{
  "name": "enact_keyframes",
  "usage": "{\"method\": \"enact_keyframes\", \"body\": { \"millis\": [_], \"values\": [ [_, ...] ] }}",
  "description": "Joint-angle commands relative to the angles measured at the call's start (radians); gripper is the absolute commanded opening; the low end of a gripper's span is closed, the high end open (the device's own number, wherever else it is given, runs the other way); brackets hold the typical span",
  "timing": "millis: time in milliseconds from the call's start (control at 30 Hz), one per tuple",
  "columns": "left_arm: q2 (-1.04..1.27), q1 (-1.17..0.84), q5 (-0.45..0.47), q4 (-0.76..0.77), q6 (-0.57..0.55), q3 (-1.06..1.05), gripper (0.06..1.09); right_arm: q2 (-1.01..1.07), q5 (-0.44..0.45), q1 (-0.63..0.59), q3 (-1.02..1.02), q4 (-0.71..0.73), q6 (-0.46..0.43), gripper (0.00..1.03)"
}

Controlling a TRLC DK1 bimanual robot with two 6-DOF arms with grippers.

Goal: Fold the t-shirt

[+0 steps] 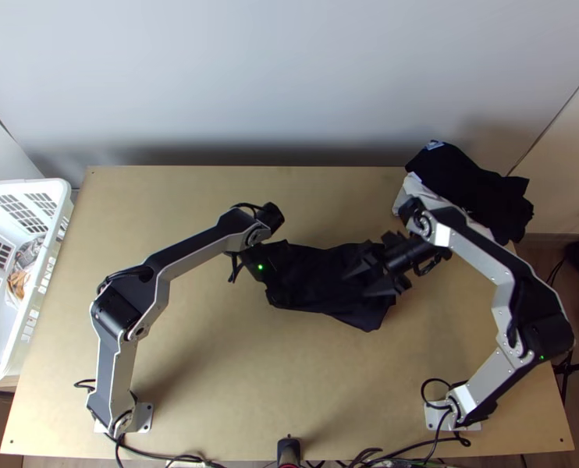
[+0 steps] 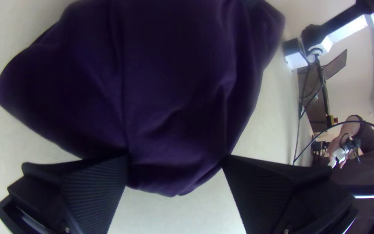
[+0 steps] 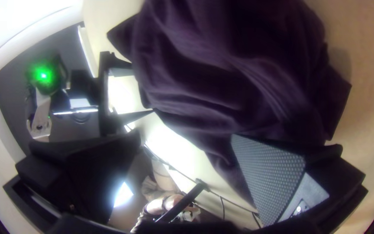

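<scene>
The dark t-shirt (image 1: pixel 325 279) lies bunched and wrinkled across the middle of the table. At its left end is my left gripper (image 1: pixel 268 269); in the left wrist view the left gripper (image 2: pixel 176 162) stands open, with an edge of the shirt (image 2: pixel 174 99) between its fingers. Over the shirt's right part my right gripper (image 1: pixel 374 282) is open. From the right wrist view, one finger of the right gripper (image 3: pixel 185 141) rests against or just over the shirt (image 3: pixel 239 82), the other is apart from it.
Black and light cloths (image 1: pixel 473 187) are piled at the table's back right corner. A white basket (image 1: pixel 59 226) with some cloth inside stands at the left edge. Bare wood (image 1: pixel 289 374) lies in front of the shirt.
</scene>
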Motion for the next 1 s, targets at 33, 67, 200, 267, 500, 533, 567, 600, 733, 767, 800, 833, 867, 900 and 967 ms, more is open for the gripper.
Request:
{"method": "enact_keyframes", "body": {
  "millis": [33,67,200,267,500,533,567,600,733,767,800,833,867,900,967],
  "values": [
    [-0.035,0.031,0.001,-0.033,-0.018,0.113,1.04,-0.103,0.021,0.044,0.217,-0.048,0.068,0.98],
    [-0.036,0.034,0.001,-0.039,-0.02,0.127,1.04,-0.113,0.021,0.05,0.252,-0.051,0.083,0.98],
    [-0.051,0.039,0.004,-0.063,-0.041,0.179,1.04,-0.14,-0.029,0.073,0.309,-0.06,0.143,0.98],
    [-0.059,0.039,0.021,-0.063,-0.053,0.197,1.04,-0.136,-0.065,0.073,0.266,-0.091,0.149,0.98],
    [-0.012,0.034,0.188,-0.091,-0.115,0.259,1.04,-0.065,-0.115,0.045,0.107,-0.14,0.157,0.98],
    [-0.002,0.036,0.213,-0.091,-0.128,0.274,1.04,-0.053,-0.123,0.045,0.096,-0.144,0.163,0.98],
    [0.007,0.037,0.247,-0.092,-0.139,0.289,1.04,-0.042,-0.138,0.042,0.088,-0.151,0.158,0.98],
    [0.015,0.042,0.285,-0.091,-0.142,0.303,1.04,-0.036,-0.144,0.039,0.084,-0.152,0.144,0.98],
    [0.062,0.053,0.408,-0.089,-0.179,0.36,1.04,0.01,-0.181,0.021,0.074,-0.217,0.091,0.98],
    [0.077,0.049,0.423,-0.1,-0.174,0.368,1.04,0.022,-0.184,0.021,0.076,-0.243,0.072,0.98],
    [0.09,0.043,0.428,-0.115,-0.161,0.368,1.04,0.033,-0.187,0.021,0.074,-0.267,0.049,0.98],
    [0.111,0.037,0.426,-0.145,-0.127,0.369,1.04,0.042,-0.187,0.021,0.074,-0.293,0.009,0.98],
    [0.131,0.034,0.425,-0.172,-0.096,0.369,1.04,0.051,-0.187,0.021,0.07,-0.302,-0.02,0.98],
    [0.153,0.033,0.422,-0.192,-0.076,0.369,1.04,0.064,-0.187,0.015,0.056,-0.302,-0.028,0.98],
    [0.192,0.036,0.389,-0.197,-0.061,0.366,1.04,0.096,-0.187,0.007,0.034,-0.302,-0.067,0.98]
  ]
}}
